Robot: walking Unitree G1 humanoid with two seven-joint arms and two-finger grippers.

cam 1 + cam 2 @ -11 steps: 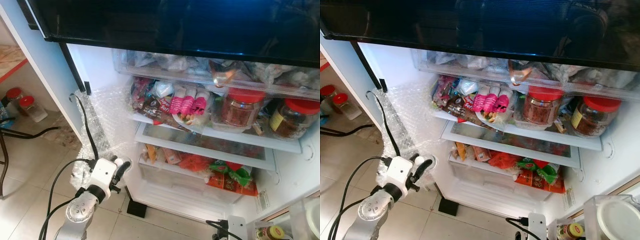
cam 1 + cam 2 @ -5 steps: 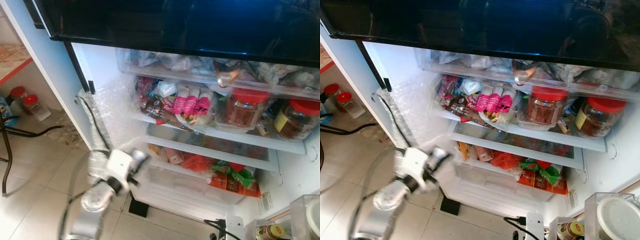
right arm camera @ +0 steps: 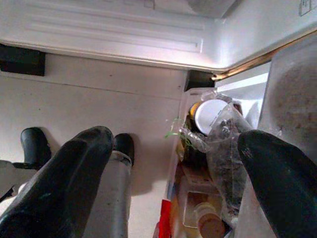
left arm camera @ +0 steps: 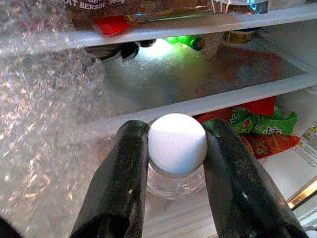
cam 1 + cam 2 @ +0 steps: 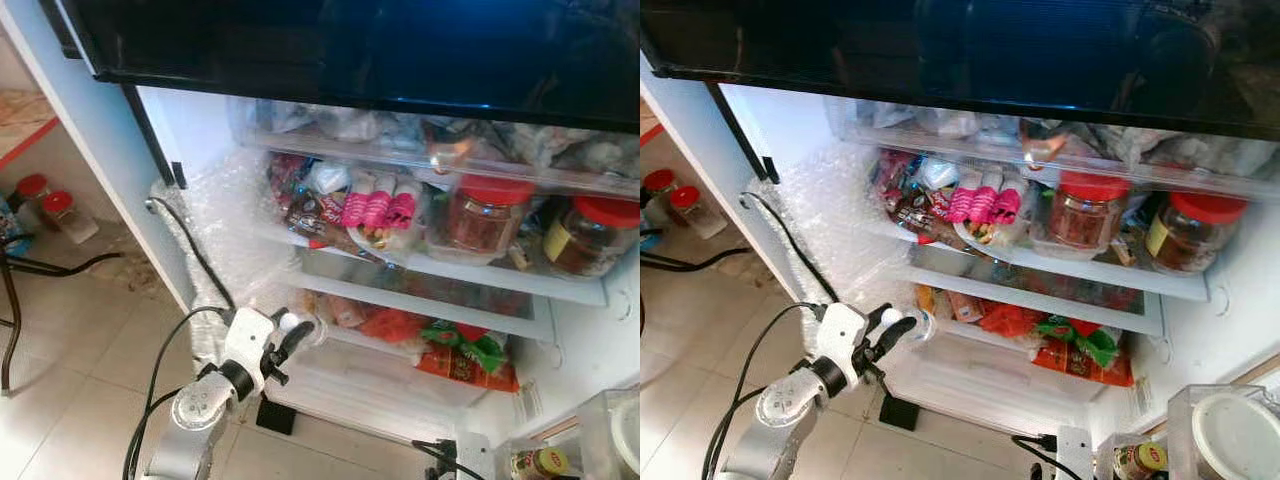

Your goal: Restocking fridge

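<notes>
My left gripper (image 5: 283, 338) is shut on a small clear bottle with a white cap (image 4: 177, 144), one black finger (image 4: 124, 173) on each side of its neck. It holds the bottle just inside the open fridge (image 5: 200, 140), at the left end of the lower glass shelf (image 5: 420, 288) and above the clear drawer (image 5: 370, 378). Green and red packets (image 5: 462, 350) lie in that drawer. My right gripper (image 3: 176, 144) hangs open over the tiled floor beside the fridge's lower right corner, with nothing between its fingers.
The shelf above carries pink packets (image 5: 375, 210) and two red-lidded jars (image 5: 487, 215). Bubble wrap (image 5: 215, 235) lines the left inner wall, and a black cable (image 5: 190, 265) trails along it. Two red-capped jars (image 5: 60, 210) stand on the floor at the left. A clear white-lidded tub (image 5: 1230, 430) sits at the lower right.
My left arm has swung right and forward, carrying the bottle from outside the fridge's left wall to the lower shelf's left end. The camera has shifted slightly.
</notes>
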